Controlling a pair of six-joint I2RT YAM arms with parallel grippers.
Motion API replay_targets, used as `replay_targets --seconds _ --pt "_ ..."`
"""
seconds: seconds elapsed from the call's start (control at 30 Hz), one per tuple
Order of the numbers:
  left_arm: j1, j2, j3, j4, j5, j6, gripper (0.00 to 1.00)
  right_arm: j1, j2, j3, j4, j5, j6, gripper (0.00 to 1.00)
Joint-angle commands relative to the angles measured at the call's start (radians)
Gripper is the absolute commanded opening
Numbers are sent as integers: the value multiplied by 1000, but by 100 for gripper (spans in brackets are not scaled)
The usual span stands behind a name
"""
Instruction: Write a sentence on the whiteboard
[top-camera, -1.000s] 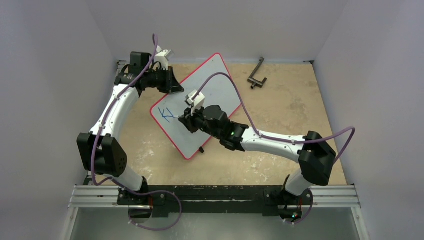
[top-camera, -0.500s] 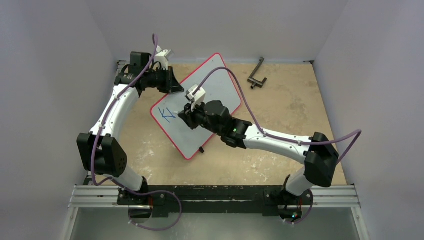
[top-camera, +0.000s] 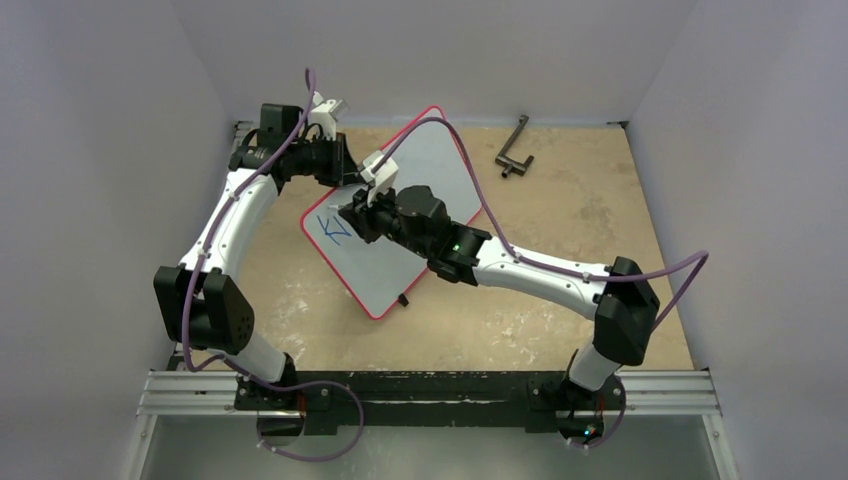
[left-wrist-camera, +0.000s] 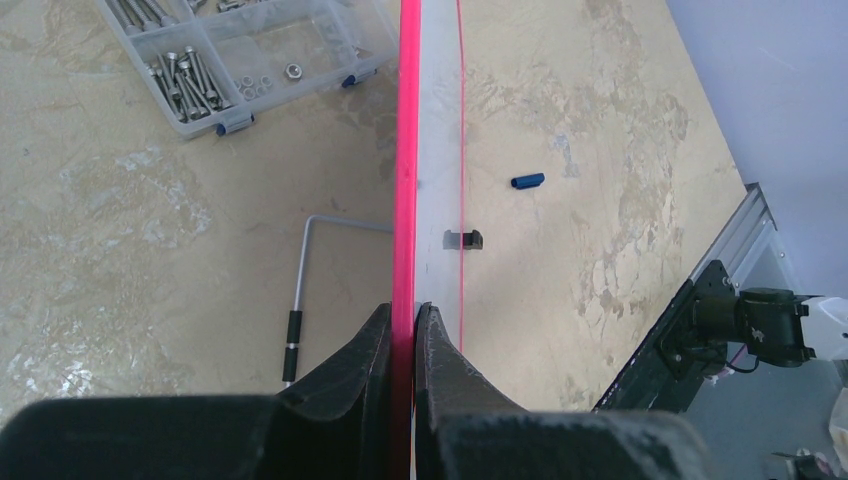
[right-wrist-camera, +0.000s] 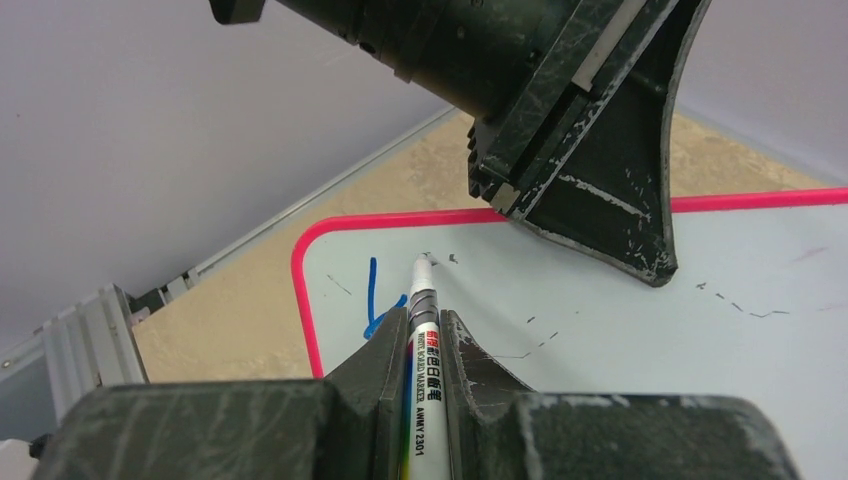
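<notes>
The whiteboard (top-camera: 445, 160) with a red rim lies slanted on the table. Some blue lettering of the sentence (top-camera: 333, 228) sits near its left corner and also shows in the right wrist view (right-wrist-camera: 372, 290). My left gripper (top-camera: 345, 170) is shut on the board's red rim (left-wrist-camera: 407, 150), one finger on each face. My right gripper (top-camera: 352, 215) is shut on a white marker (right-wrist-camera: 424, 340) over the board. The marker tip points at the surface just right of the blue lettering. I cannot tell whether it touches.
A black L-shaped tool (top-camera: 513, 150) lies at the back right. The left wrist view shows a clear compartment box of screws (left-wrist-camera: 240, 50), a hex key (left-wrist-camera: 298, 290), a blue cap (left-wrist-camera: 527, 181) and a black clip (left-wrist-camera: 463, 239).
My right gripper has moved left and toward the far edge of the board with the marker, now close to the blue lettering and the left gripper. The left arm has not moved.
</notes>
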Motion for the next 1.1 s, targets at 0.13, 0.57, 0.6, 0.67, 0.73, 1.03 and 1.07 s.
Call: replay_targets --seconds 0.13,0.57,0.6,0.67,0.73,1.03,1.07 --pt "-19 -10 -18 -92 -70 64 0 -3 41 61 27 -21 -5 0" --pt "-18 -15 -18 -93 -71 64 0 -3 37 -2 25 4 8 0" --pt "-19 -15 -18 -93 -71 64 0 -3 37 -7 24 5 8 0" --pt "-19 -14 -18 -94 -71 65 0 -3 37 -12 20 7 10 0" --pt "-19 -15 -18 -94 -71 67 0 -3 33 -14 18 7 10 0" --pt "-19 -16 -16 -96 -75 67 0 -3 -4 7 0 20 -4 0" --pt "-19 -15 -16 -96 -77 67 0 -3 -14 5 -1 24 -6 0"
